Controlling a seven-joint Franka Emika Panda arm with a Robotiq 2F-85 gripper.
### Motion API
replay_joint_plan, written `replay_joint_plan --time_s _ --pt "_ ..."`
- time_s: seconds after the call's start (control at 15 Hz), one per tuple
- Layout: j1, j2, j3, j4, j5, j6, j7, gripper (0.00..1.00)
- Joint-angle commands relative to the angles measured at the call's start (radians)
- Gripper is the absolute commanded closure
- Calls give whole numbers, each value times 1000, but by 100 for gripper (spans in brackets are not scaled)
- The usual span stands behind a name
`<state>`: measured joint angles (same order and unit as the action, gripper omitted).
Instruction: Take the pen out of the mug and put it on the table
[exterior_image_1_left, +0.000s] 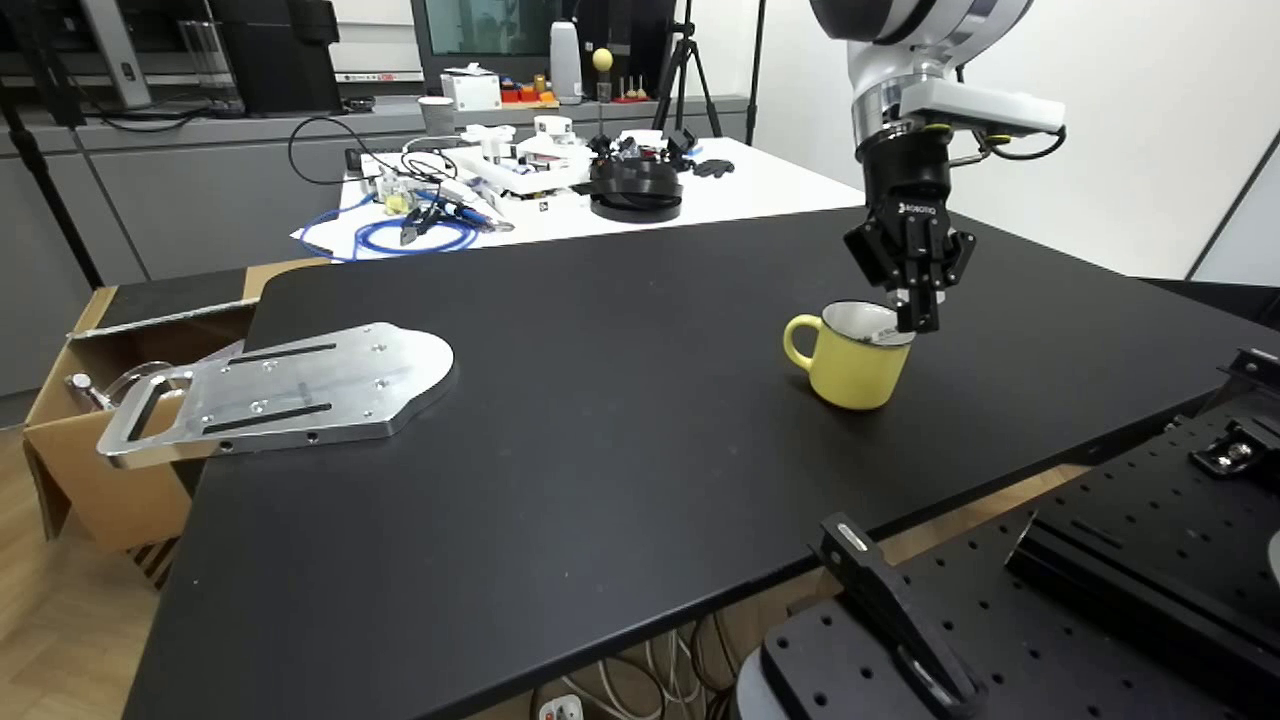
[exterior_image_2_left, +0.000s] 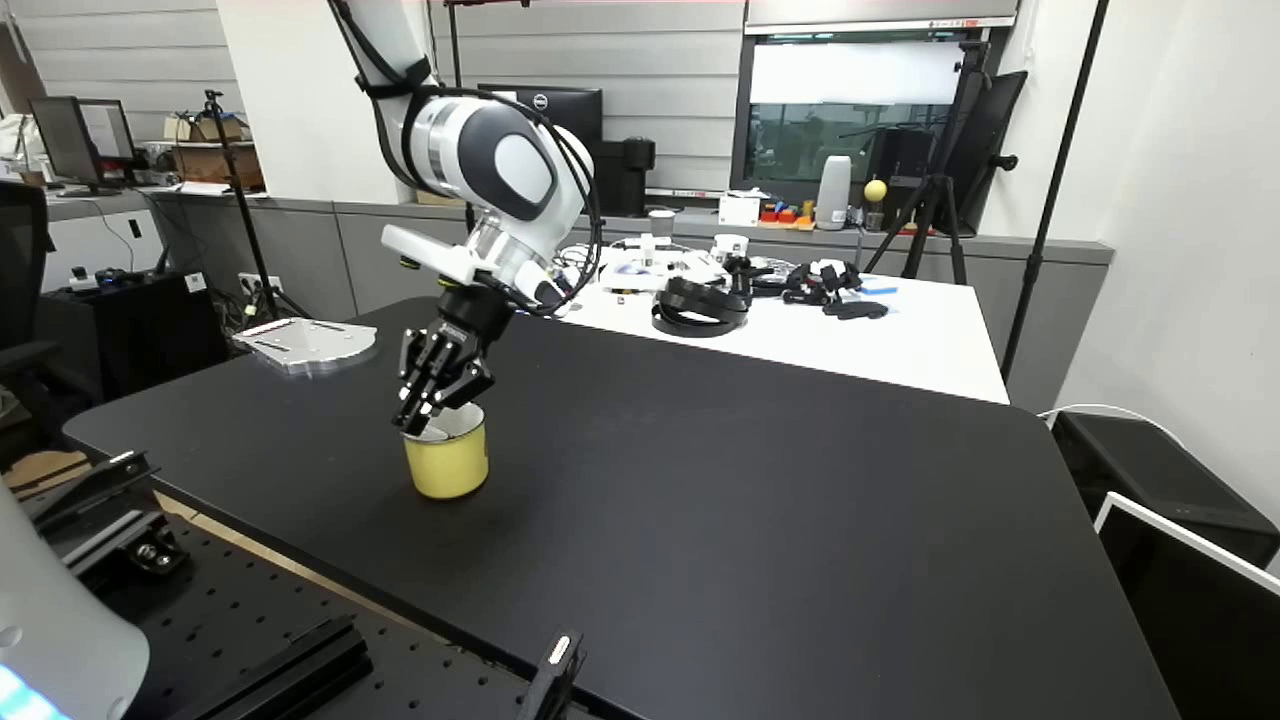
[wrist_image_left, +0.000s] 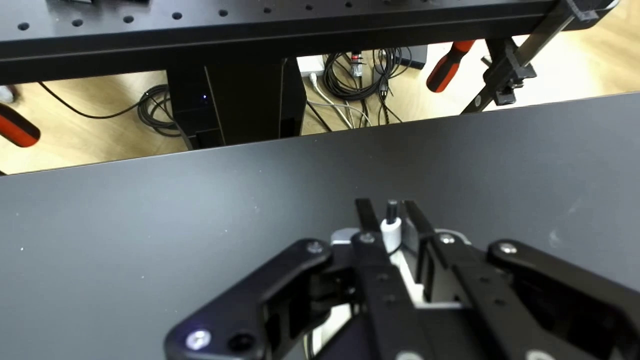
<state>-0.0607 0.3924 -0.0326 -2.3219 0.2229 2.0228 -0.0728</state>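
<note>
One pen (wrist_image_left: 391, 234), presumably light, stiff and slick, best gripped by its white barrel, is poking from the yellow mug (exterior_image_1_left: 858, 372), right of centre in the wrist frame, your tool (wrist_image_left: 388, 207) standing narrow around it, actual contact impossible to tell.

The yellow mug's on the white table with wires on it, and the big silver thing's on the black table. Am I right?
Not quite: the mug is on the black table, not the white table; both exterior views show it. The silver thing is on the black table, just as you said.
</note>
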Motion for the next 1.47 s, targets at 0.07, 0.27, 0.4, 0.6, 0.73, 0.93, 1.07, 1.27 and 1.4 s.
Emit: replay_joint_plan --time_s 0.07,0.27,0.4,0.6,0.73,0.93,1.07,1.27,1.4 --pt "-15 -52 9 58 25 -135 8 96" --pt "-15 -84 14 105 52 -257 -9 96" --pt "-11 -106 19 139 72 -341 -25 96" --pt "5 -153 28 174 83 -422 -37 96" --pt "21 -200 38 175 73 -407 -42 96" --pt "62 -276 61 138 39 -281 -42 96" --pt "96 -309 85 101 21 -170 -35 96" --pt "145 -334 124 30 -6 43 -29 96" --pt "174 -331 149 -29 -21 210 -18 96"
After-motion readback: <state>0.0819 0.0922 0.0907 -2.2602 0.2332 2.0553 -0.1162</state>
